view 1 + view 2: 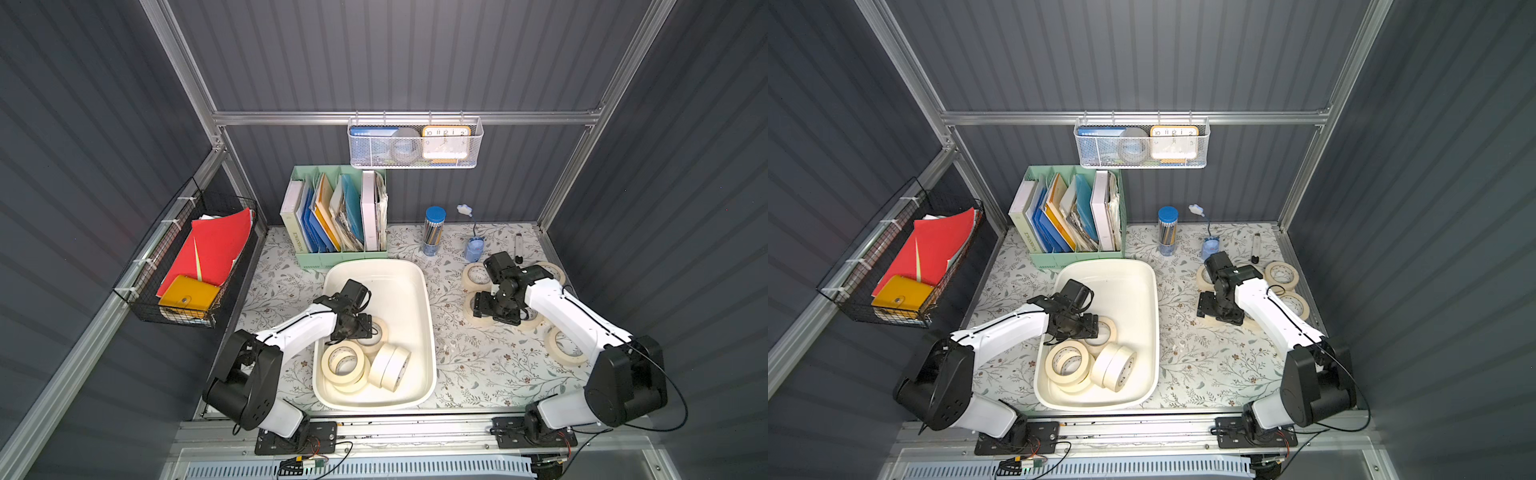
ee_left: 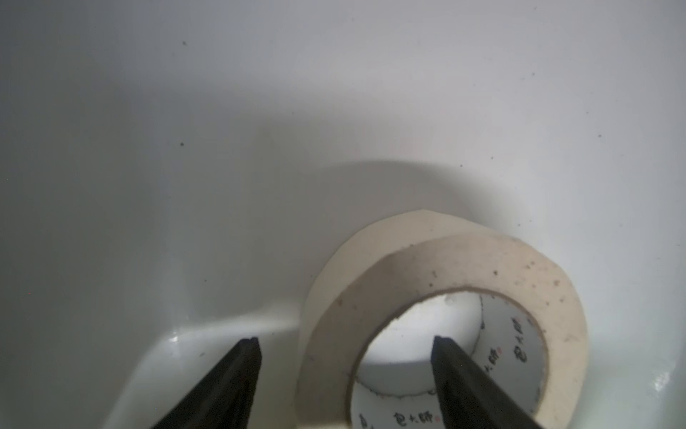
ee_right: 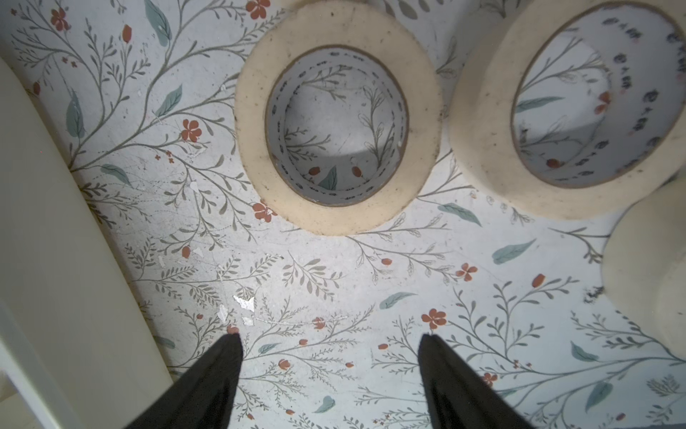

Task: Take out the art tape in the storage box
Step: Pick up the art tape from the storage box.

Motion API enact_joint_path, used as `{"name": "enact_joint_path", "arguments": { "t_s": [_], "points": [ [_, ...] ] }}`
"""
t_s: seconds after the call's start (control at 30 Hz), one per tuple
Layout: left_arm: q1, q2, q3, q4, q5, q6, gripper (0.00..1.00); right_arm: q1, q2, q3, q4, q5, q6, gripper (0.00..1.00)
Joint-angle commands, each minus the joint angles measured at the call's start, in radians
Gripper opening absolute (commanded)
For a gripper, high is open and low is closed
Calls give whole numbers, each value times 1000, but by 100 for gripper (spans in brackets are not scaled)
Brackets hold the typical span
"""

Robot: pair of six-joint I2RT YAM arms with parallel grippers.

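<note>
Left gripper point(image 2: 345, 338) spread astride the wall of a roll point(image 2: 464, 260) — ungripped; skewed closing could tip it; right gripper point(image 3: 330, 336) wide, empty.

Storage box point(image 1: 399, 291) at the centre of the table point(image 1: 478, 365); file holder point(image 1: 332, 255) directly behind it, pencil jar point(image 1: 434, 232) behind and to its right. Art tape point(image 1: 384, 363) lies in the box's near half (some rolls stacked flat, two on edge); other rolls point(image 3: 250, 122) lie on the table to the right. Left gripper point(image 2: 345, 338) straddles one roll's wall inside the box; right gripper point(image 3: 330, 336) over bare table beside those rolls.
</note>
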Motion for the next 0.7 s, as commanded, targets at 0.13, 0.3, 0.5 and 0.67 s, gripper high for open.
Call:
{"name": "enact_joint_path", "arguments": {
  "t_s": [0.13,0.3,0.5,0.67],
  "points": [
    [7,57,-25,47,25,23,63,4,-31,-10,-11,5,-19,80],
    [7,70,2,46,10,32,41,12,-45,0,-24,3,-24,79],
    [7,65,72,1,-22,64,28,72,-35,64,-61,4,-29,79],
    [7,46,169,-64,-53,96,25,172,14,198,-85,-1,-11,78]
  ]
}}
